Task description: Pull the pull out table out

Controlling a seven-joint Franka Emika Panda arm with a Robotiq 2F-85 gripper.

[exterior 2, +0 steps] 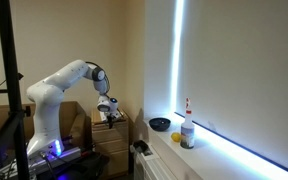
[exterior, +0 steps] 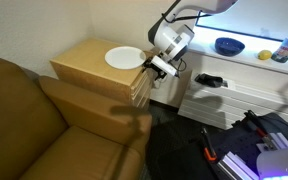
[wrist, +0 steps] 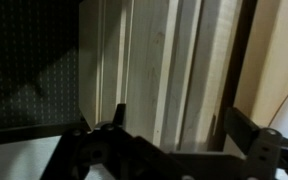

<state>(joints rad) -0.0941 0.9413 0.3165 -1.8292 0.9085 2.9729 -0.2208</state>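
The pull out table sits tucked in just under the front edge of the end table's tabletop, below the white plate, so it's prob. not out yet. The gripper is right at that edge, & in the wrist view its jaws stand spread w/ upright wood edges between them, closed on nothing. Best to centre on the thin pale strip, close firmly, then pull straight out, level w/ the tabletop, no twist. No brand, label or writing is legible.
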